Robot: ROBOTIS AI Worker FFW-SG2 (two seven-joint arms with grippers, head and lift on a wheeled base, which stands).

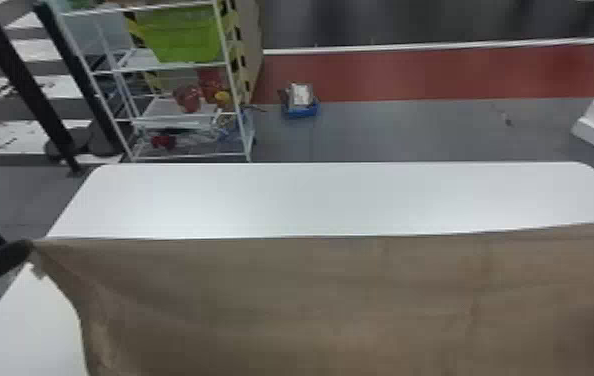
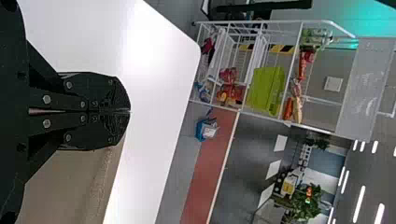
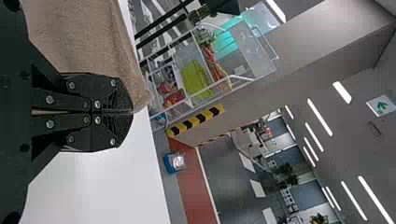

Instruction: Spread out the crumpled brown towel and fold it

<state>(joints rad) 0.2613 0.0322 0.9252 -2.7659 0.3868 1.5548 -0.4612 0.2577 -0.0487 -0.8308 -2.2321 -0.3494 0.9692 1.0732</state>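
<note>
The brown towel is gripped by left claw and right claw, both closed.

So we've got the wide brown cloth towel over the near part of our white round-cornered table, a white metal shelf rack behind left, and a small blue box right of that.

Left gripper: two black fingers pressed together, tips meeting. Brown towel right beside them, stretch of its edge lying across view of white table. Past table: white wire rack, green bin on it; blue box on floor near red strip. Leafy plant farther off.
</note>
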